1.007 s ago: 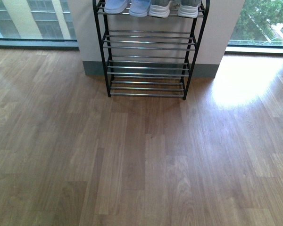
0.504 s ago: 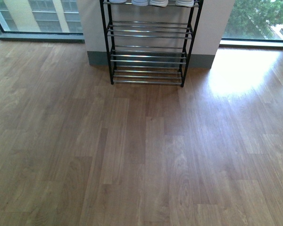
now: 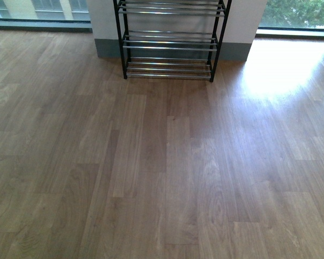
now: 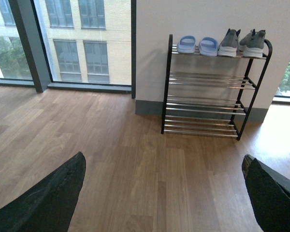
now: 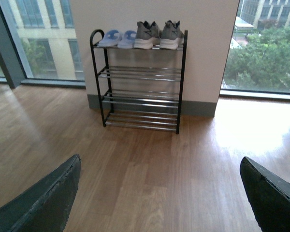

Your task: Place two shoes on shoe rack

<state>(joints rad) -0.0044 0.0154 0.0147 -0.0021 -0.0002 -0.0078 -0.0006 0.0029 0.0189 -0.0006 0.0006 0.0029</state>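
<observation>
My left gripper (image 4: 164,193) is spread wide w/ nothing between the fingers (image 4: 48,198); only bare floor (image 4: 135,183) shows in the gap. My right gripper (image 5: 159,193) is the same: fingers (image 5: 268,195) far apart, empty.

Task status, as I judge it: done, or as good as. Both sneakers (image 5: 158,35) sit side by side on the top shelf of the shoe rack (image 5: 141,79), at its right end, soles down, heels toward me. Nothing left on the floor to fetch, as far as these views reach. In the front view only the lower shelves of the rack (image 3: 169,47) show, bare chrome bars, top tier cut off, so the sneakers can't be checked there.

Left to right around the scene: big window (image 4: 77,43) w/ a building outside, then the pale wall (image 4: 208,19) the rack stands against. On the top shelf, a pair of light blue slides (image 4: 197,45) takes the left end, just beside the sneakers (image 4: 241,43). The 3 lower shelves are bare. Further right, another window (image 5: 266,46) w/ trees behind it, and a bright glare patch on the floor (image 3: 283,70).

Nothing stands betw. me and the rack.
</observation>
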